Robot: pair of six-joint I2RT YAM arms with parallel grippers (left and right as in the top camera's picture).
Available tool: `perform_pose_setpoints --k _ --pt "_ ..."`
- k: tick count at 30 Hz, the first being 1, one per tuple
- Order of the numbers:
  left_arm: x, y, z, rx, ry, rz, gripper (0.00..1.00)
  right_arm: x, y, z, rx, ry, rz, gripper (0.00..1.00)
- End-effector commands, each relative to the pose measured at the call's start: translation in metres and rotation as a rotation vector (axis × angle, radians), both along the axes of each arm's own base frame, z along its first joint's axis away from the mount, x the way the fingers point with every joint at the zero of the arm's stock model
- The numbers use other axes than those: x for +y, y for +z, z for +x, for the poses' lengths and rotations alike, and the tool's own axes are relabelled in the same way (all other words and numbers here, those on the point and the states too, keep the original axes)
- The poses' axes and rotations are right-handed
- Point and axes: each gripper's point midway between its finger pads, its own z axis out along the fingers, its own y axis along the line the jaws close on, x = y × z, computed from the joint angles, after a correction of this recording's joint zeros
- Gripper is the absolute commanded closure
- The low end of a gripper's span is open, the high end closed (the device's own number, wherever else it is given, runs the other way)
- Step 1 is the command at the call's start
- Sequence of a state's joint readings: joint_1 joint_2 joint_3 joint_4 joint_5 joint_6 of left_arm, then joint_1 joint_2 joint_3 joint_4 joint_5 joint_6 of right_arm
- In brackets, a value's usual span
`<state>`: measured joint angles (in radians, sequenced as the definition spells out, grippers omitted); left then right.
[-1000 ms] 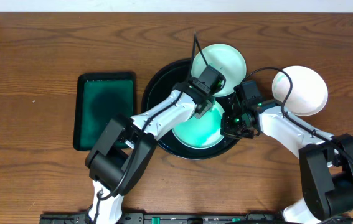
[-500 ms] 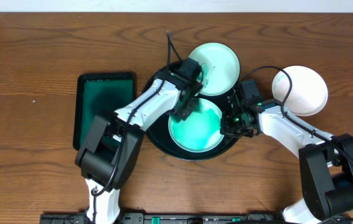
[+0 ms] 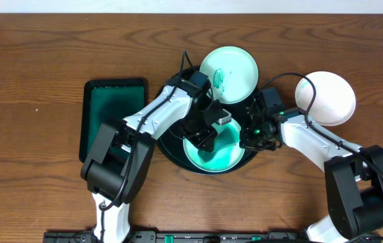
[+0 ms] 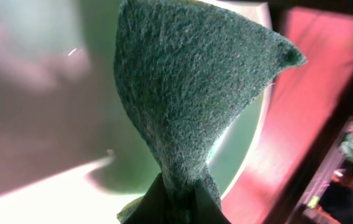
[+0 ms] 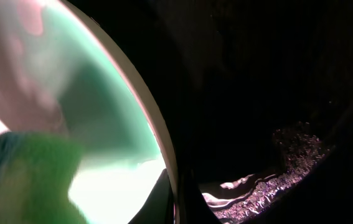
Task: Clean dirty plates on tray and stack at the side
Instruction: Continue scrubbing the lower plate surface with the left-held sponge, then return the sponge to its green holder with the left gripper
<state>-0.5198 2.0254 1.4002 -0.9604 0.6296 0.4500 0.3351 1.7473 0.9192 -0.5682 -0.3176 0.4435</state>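
From overhead, the left claw [image 3: 205, 133] is down inside the tray [image 3: 177, 158], over the aqua plate [image 3: 221, 158] lying in the tray's near half. The right claw [image 3: 253, 138] sits at that plate's right edge, just across from the left claw. Beyond the left claw, a smeared plate [image 3: 235, 67] rests over the tray's far rim (teal marks near its middle). Well out past the right claw, a white plate [image 3: 326, 98] lies on the counter [image 3: 36, 54]. A green rectangular tray [image 3: 113, 121] lies outboard of the left arm, which hides part of the black tray's left side.

At the left wrist, the left claw [image 4: 176, 202] is pinched tight on a dark green scouring pad [image 4: 188, 93]. The pad fans out ahead of the fingertips and blocks much of the aqua plate [image 4: 33, 124].

At the right wrist, the right claw [image 5: 175, 196] is closed on the aqua plate's [image 5: 70, 81] rim, one finger either side. The black tray [image 5: 263, 93] lies to its right, and the pad [image 5: 33, 177] is a green blur low to its left.
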Motion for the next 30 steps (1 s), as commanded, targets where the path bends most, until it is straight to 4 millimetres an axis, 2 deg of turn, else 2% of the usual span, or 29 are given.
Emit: perform_pose_setpoints --k 1,7,11,13,16,20,24,30 --pt "-0.012 0.006 -0.003 0.040 0.002 -0.092 0.93 -0.025 -0.024 -0.019 0.056 0.001 -0.129 0.99" --pt "0.002 0.013 0.032 -0.009 0.165 -0.011 0.93 -0.025 -0.024 -0.019 0.059 0.001 -0.130 0.99" --pt "0.025 0.036 0.063 -0.125 0.274 0.052 0.93 -0.025 -0.024 -0.019 0.059 0.001 -0.130 0.99" --pt "0.043 0.052 0.081 -0.197 0.361 0.099 0.93 -0.025 -0.024 -0.019 0.059 0.001 -0.130 0.99" --pt "0.081 0.077 0.108 -0.320 0.537 0.193 0.93 -0.024 -0.024 -0.018 0.056 0.001 -0.129 0.99" --pt "0.132 0.096 0.128 -0.408 0.717 0.290 0.93 -0.024 -0.024 -0.018 0.055 0.001 -0.128 0.99" --pt "0.178 0.091 0.137 -0.365 0.873 0.335 0.93 -0.024 -0.024 -0.018 0.055 0.001 -0.128 0.99" --pt "0.230 0.075 0.139 -0.271 1.048 0.389 0.93 -0.024 -0.024 -0.018 0.054 0.001 -0.128 0.99"
